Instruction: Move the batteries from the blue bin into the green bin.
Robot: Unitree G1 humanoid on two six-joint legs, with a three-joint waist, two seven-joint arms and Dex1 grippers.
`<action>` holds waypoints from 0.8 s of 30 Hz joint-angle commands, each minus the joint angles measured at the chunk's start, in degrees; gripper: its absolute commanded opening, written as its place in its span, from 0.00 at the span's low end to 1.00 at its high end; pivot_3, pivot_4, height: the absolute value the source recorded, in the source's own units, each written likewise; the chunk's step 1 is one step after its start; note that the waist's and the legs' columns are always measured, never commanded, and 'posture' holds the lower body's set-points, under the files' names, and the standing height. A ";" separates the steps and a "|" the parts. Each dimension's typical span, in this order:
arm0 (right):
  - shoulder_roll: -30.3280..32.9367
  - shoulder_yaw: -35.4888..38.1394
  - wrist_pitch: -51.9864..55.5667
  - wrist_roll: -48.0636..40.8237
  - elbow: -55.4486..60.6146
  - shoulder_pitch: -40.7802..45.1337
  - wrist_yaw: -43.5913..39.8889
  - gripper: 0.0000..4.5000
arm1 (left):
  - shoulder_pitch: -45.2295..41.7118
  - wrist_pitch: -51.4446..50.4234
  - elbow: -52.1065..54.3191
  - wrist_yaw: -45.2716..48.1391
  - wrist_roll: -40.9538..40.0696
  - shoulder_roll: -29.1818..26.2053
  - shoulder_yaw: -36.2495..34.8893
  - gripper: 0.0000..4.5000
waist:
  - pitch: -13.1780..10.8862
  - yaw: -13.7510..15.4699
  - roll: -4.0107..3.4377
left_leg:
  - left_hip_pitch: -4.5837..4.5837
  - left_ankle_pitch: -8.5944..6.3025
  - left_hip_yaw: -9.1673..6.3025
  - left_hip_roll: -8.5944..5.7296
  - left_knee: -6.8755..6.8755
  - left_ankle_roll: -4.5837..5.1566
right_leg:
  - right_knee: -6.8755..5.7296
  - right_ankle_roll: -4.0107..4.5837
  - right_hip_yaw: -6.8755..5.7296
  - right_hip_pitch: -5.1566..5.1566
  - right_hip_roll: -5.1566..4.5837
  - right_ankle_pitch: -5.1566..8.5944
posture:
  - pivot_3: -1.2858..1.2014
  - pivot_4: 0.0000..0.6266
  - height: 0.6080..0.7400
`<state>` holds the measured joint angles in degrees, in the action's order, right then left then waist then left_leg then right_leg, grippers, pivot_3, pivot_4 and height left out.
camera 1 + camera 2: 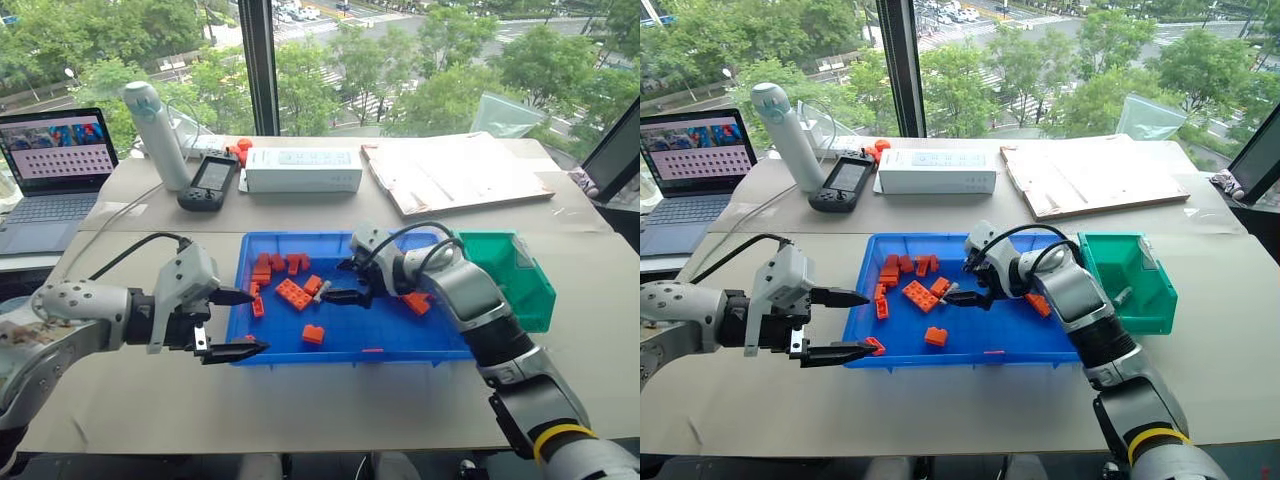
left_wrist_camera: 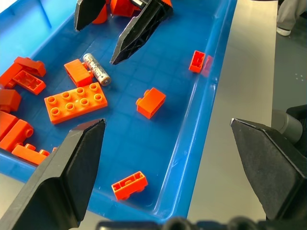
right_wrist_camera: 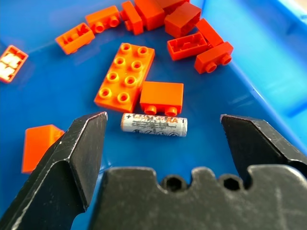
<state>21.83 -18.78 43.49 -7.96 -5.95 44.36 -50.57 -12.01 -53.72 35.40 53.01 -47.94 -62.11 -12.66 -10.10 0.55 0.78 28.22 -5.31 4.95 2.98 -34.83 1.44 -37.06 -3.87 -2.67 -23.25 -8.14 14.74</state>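
One battery (image 3: 153, 125), a small grey cylinder with print, lies on the floor of the blue bin (image 1: 350, 357) beside an orange two-stud brick. My right gripper (image 1: 338, 282) hangs open just above it, one finger on each side, not touching it. From the left wrist, the same battery (image 2: 96, 69) sits under the right gripper's black fingers (image 2: 139, 31). My left gripper (image 1: 258, 322) is open and empty at the bin's front left corner. The green bin (image 1: 535, 295) stands against the blue bin's right end, with a small grey stick (image 1: 1123, 296) inside it.
Several orange bricks (image 1: 293, 293) lie scattered across the blue bin's left half. Behind it on the table are a white box (image 1: 303, 170), a black handheld controller (image 1: 208, 182), a white cylinder (image 1: 157, 135), a laptop (image 1: 52, 175) and a cardboard folder (image 1: 455, 172).
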 commanded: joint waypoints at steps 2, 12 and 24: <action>-1.88 -0.82 -0.52 1.10 -1.39 -0.63 2.53 0.98 | 1.41 -0.57 2.77 -0.58 -1.37 -1.35 -3.36 1.00 | 0.00 -0.09 0.00 | -0.01 0.00 0.01 0.00 0.00 0.00 | 0.00 0.00 0.00 0.00 0.00 0.00 | 0.52 0.24 0.99; -1.05 -1.07 -3.10 3.27 -2.56 -1.00 3.25 0.59 | 1.94 -0.46 3.42 -3.21 -2.27 -0.53 -4.73 1.00 | 0.02 -0.13 0.02 | -0.05 0.01 0.01 0.05 0.01 -0.04 | 0.01 0.02 0.00 0.01 0.04 0.00 | 0.52 0.24 0.99; 18.97 16.71 8.24 -1.84 6.01 2.96 2.01 0.57 | -9.67 3.17 -4.31 -2.87 1.34 5.01 5.25 1.00 | 0.01 0.39 0.03 | 0.00 0.01 0.02 0.03 -0.01 -0.02 | 0.05 0.02 0.02 0.01 0.03 0.00 | 0.52 0.24 0.99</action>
<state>37.23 -7.37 50.85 -9.41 -0.63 45.42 -49.16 -19.53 -52.82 31.95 49.42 -48.22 -57.45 -8.58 -10.09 0.94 0.81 28.23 -5.30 4.98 2.99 -34.84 1.43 -37.00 -3.86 -2.64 -23.24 -8.12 14.74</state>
